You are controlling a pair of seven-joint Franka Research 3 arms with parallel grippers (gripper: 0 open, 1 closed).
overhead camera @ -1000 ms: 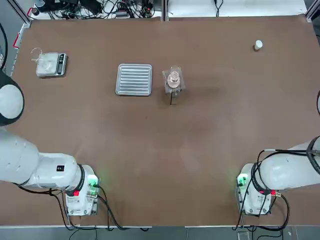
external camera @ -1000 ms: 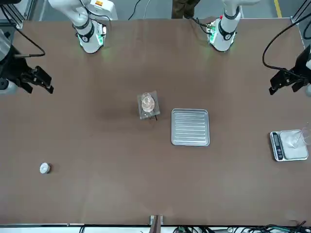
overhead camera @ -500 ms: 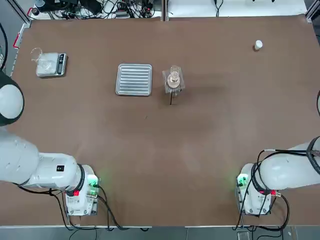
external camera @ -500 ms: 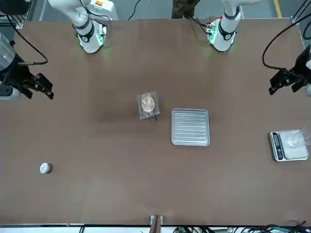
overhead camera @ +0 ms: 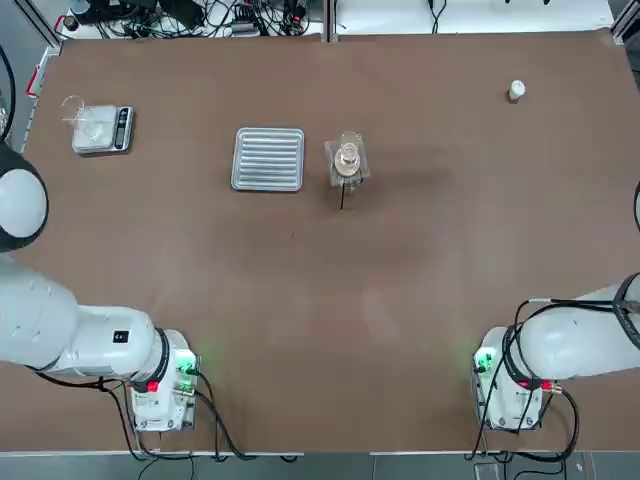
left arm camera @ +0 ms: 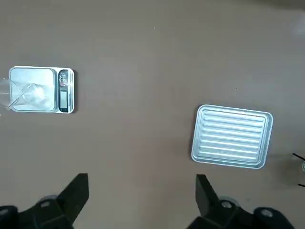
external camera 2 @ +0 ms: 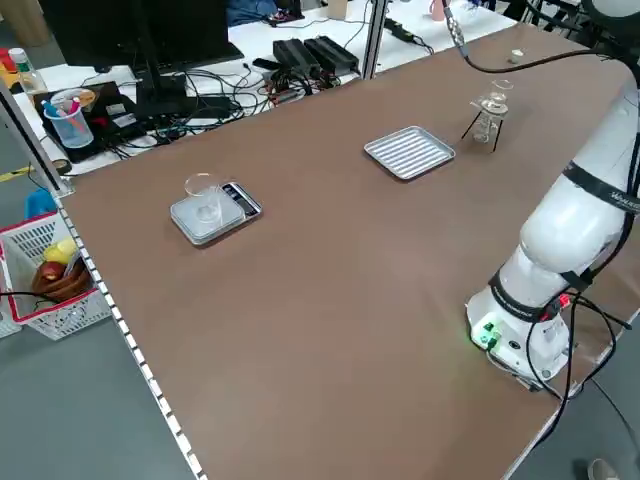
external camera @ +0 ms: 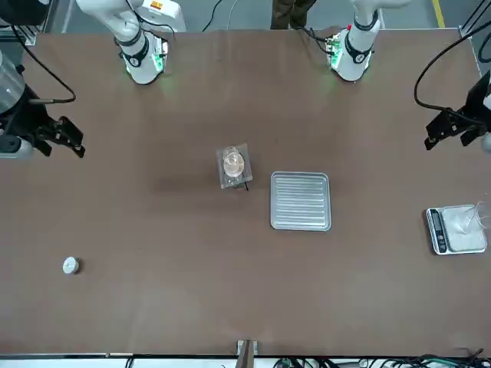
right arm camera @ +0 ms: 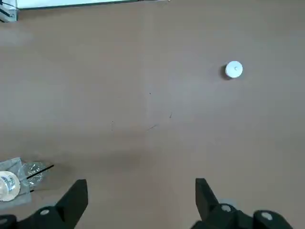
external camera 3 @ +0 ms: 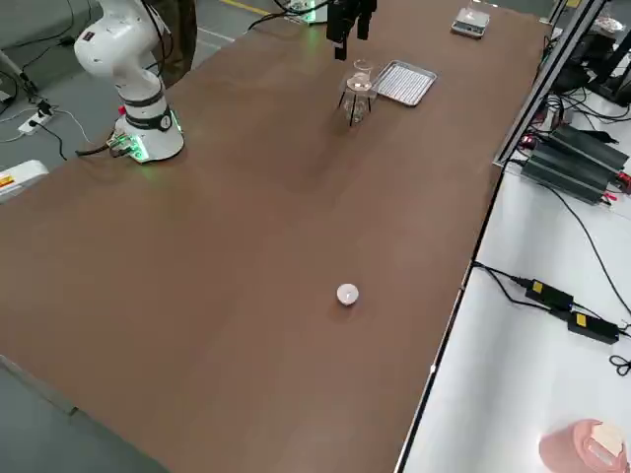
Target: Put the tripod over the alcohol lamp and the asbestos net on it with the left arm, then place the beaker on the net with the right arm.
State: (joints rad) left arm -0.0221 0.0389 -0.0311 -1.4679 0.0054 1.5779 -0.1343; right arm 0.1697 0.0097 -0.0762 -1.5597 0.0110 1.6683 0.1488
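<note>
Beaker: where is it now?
In the top view, the beaker stands on the stacked net, lamp and tripod, just right of the tray.

Seen from overhead, the brown tabletop [overhead camera: 300, 330] carries a scale [overhead camera: 117, 130] at ten o'clock, a ribbed silver tray [overhead camera: 268, 160] at eleven, the tripod [external camera 2: 498, 135] around the alcohol lamp [external camera 2: 484, 130] just past twelve, and a small white cylinder [overhead camera: 517, 89] near two.

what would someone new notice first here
Probably the little stack near the table's middle: a tripod over the alcohol lamp, the beaker on top. Just to its left in the top view lies a ribbed silver tray, with a scale farther left.
</note>
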